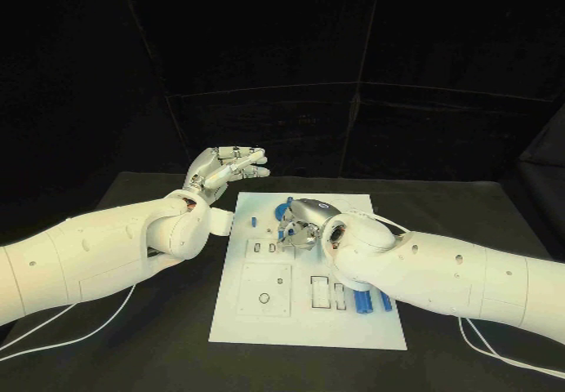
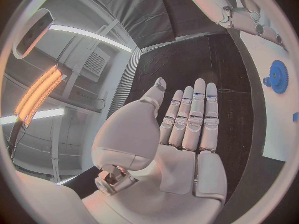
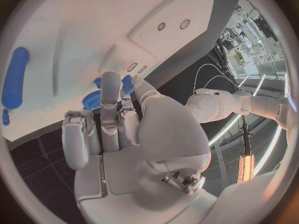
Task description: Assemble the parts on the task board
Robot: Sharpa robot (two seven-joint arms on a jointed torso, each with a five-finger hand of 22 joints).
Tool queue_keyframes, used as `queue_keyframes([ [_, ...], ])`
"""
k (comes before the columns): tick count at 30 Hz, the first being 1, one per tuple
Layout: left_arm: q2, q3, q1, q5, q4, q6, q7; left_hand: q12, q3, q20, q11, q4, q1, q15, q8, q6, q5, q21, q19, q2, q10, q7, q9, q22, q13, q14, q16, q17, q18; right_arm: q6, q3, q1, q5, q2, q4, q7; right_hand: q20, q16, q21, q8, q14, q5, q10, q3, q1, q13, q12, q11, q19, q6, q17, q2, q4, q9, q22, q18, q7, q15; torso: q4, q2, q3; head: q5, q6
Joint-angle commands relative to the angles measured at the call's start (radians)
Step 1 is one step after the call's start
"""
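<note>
Surface: a black table (image 1: 141, 327) before dark curtained walls, with the flat white rectangular task board (image 1: 309, 327) lying in its middle.
Left hand: the silver many-fingered left hand (image 1: 226, 169) is raised off the far-left corner of the board, palm sideways; its wrist view shows the fingers (image 2: 194, 115) straight, side by side and holding nothing, thumb set apart.
Right hand: the silver many-fingered right hand (image 1: 304, 220) reaches down onto the upper middle of the board, fingers (image 3: 109, 99) extended towards the plate; whether they pinch a part cannot be told.
Blue gear: a small blue toothed wheel (image 3: 93, 99) sits on the board just at the right fingertips, partly hidden by them; the left wrist view shows a blue gear (image 2: 278, 76) on the white plate.
Blue pegs: two short blue cylindrical pegs (image 1: 372, 300) lie side by side near the board's right edge, beside the right forearm.
Board cut-outs: rectangular recesses (image 1: 266, 286) and a round hole mark the lower left half.
</note>
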State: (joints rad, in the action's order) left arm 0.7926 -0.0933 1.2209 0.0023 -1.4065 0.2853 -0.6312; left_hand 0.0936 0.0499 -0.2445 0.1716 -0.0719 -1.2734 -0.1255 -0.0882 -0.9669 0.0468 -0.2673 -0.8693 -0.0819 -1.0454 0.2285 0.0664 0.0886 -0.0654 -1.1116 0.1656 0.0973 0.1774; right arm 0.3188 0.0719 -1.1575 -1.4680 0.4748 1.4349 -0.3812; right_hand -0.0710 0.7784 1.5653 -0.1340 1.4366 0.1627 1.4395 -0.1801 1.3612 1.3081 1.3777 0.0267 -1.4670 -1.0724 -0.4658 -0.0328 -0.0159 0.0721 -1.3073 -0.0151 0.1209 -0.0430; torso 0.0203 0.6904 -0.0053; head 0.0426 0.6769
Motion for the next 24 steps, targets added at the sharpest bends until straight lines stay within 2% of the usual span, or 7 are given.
queue_keyframes([
  [1,-0.002,0.001,0.002,0.004,0.0,-0.013,-0.005,-0.003,0.0,0.001,0.0,-0.004,0.002,-0.001,0.003,-0.008,0.003,0.001,-0.006,-0.007,-0.007,-0.002,-0.001,-0.001,0.001,-0.01,0.0,0.001,0.009,-0.021,-0.001,0.001,-0.042,-0.008,-0.004,-0.026,0.006,-0.003,0.005,-0.006,0.0,0.006,-0.005,-0.007,0.003,0.081,-0.001,0.001,-0.104,-0.007,0.002,0.0,-0.001,0.013,-0.263,0.015,-0.008,-0.003,-0.0002,0.0,0.0009,0.001,0.003],
  [11,-0.005,0.001,0.002,0.004,0.002,-0.015,-0.004,-0.004,0.0,0.002,0.0,-0.005,0.003,0.0,0.004,-0.01,0.003,0.001,-0.008,-0.008,-0.008,-0.002,0.0,-0.001,0.001,-0.011,-0.001,0.001,0.008,-0.044,0.0,0.01,-0.053,-0.02,-0.015,-0.032,0.006,-0.003,0.005,-0.004,0.0,0.009,-0.006,-0.009,0.001,0.079,-0.003,0.002,-0.104,-0.005,0.002,0.005,0.0,0.013,-0.263,0.015,-0.007,-0.003,-0.0003,0.0,0.0004,-0.002,0.005],
  [17,-0.006,0.001,0.002,0.004,0.003,-0.015,-0.002,-0.004,0.0,0.002,0.0,-0.005,0.003,0.0,0.004,-0.01,0.003,0.001,-0.008,-0.008,-0.008,-0.002,0.0,-0.002,0.001,-0.011,-0.001,0.001,0.008,-0.05,0.0,0.014,-0.054,-0.024,-0.018,-0.026,0.006,-0.003,0.005,-0.004,0.0,0.01,-0.007,-0.009,0.0,0.079,-0.004,0.002,-0.104,-0.004,0.001,0.007,0.001,0.012,-0.263,0.015,-0.007,-0.003,-0.0004,0.0,0.0014,-0.001,0.006],
  [24,-0.007,0.001,0.002,0.004,0.002,-0.017,0.0,-0.004,0.0,0.002,0.0,-0.005,0.003,0.0,0.004,-0.01,0.003,0.001,-0.008,-0.008,-0.009,-0.002,0.0,-0.002,0.001,-0.012,-0.001,0.001,0.008,-0.058,0.0,0.018,-0.052,-0.027,-0.027,-0.021,0.005,-0.004,0.005,-0.003,0.0,0.01,-0.006,-0.009,-0.001,0.08,-0.003,0.003,-0.104,-0.003,0.001,0.009,0.001,0.012,-0.263,0.015,-0.006,-0.002,-0.0006,0.0,0.0005,-0.002,0.008],
])
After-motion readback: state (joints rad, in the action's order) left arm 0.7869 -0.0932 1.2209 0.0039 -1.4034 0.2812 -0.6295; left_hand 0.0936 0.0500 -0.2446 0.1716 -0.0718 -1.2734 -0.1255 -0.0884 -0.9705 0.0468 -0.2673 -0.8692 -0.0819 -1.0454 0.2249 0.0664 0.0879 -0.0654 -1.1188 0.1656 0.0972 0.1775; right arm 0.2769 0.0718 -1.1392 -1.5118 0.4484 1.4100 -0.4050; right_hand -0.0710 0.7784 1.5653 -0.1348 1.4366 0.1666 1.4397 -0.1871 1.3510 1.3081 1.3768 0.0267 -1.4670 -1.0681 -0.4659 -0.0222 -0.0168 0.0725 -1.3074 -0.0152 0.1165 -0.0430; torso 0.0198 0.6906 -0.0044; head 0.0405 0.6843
